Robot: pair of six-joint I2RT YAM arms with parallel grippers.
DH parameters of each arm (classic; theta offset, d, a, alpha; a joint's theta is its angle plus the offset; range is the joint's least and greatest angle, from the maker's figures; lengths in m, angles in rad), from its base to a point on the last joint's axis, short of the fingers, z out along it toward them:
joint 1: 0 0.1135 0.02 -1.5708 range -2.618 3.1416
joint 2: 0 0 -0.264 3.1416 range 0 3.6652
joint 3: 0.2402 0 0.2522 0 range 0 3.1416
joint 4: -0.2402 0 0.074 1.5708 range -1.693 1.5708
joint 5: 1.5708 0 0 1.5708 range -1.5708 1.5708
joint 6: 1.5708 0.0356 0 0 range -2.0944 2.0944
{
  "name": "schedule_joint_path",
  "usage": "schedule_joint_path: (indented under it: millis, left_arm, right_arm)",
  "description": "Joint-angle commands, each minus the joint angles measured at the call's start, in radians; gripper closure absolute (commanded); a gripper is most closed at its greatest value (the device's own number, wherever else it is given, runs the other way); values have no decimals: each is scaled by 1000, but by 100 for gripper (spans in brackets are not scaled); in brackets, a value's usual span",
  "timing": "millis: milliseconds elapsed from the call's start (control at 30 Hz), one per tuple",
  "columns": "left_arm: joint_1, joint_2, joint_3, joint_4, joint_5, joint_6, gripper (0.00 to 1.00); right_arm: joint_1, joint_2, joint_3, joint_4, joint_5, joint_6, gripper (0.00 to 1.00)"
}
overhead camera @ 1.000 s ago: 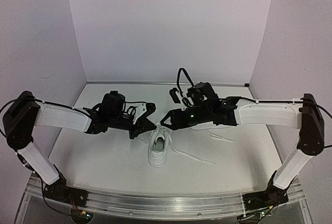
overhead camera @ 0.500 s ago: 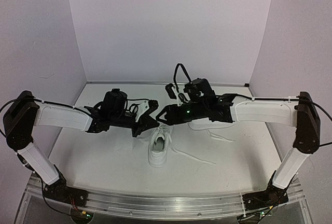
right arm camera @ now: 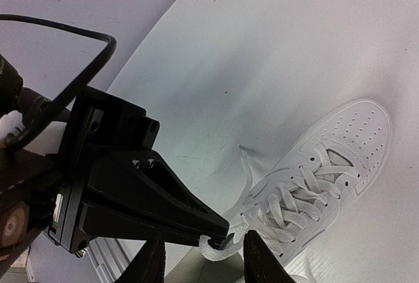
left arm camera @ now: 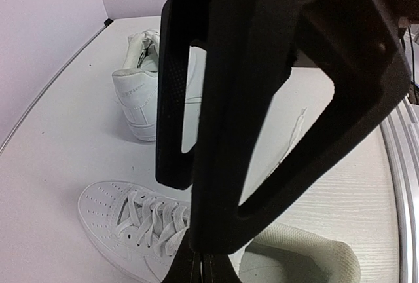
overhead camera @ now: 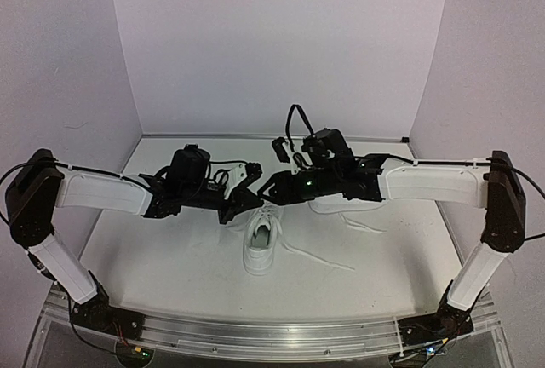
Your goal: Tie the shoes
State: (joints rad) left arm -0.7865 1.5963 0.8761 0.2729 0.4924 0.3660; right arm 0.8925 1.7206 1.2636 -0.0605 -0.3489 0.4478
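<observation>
The shoes (overhead camera: 260,249) are two white sneakers on the white table (overhead camera: 162,257); the middle shoe (right arm camera: 327,171) lies in the centre between the two arms, heel toward the arm bases and toe away, its laces threaded but loose; the other shoe (left arm camera: 139,90) stands further to the right, largely under the right arm in the top view (only a strip of its side shows there); the two are apart. One loose lace end (overhead camera: 322,258) trails over the table to the right of the middle shoe. The left gripper (left arm camera: 200,257) hangs just above the middle shoe's lacing with its fingers pressed together; in the right wrist view its tip pinches a strand of lace (right arm camera: 211,249) that stands up from the shoe. The right gripper (right arm camera: 208,262) faces it from the other side, almost tip to tip; its jaws stand apart, with the pinched strand in the gap between them; whether either of its fingers (right arm camera: 262,257) touches the strand I cannot tell.
</observation>
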Motion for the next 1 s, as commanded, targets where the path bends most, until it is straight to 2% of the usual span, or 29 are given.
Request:
schedule_joint_path:
  millis: [0,167,400,467,600,667,733,867,967]
  left_arm:
    - [-9,-41,57,42,-15,-3,100]
    - [-13,-48,58,45,-17,-4,100]
    - [-17,-50,62,42,-29,-2,100]
    - [-18,-49,63,42,-32,-1,100]
    - [-19,-48,64,45,-42,-4,100]
    - [-18,-50,63,46,-51,-8,98]
    - [-19,-53,64,39,-73,-19,90]
    - [-18,-79,42,1,-126,-33,60]
    - [-15,-104,0,20,-141,-42,56]
  right_arm:
    - [3,14,27,26,9,4,63]
    - [3,17,26,25,14,10,64]
    - [2,12,24,27,5,12,74]
    - [2,13,23,27,-2,11,79]
    - [3,22,25,28,-19,9,98]
    - [2,22,25,27,-23,10,100]
    - [2,14,20,28,-11,10,100]
    - [-1,-15,2,27,29,16,100]
    - [-6,-28,-5,28,38,24,100]
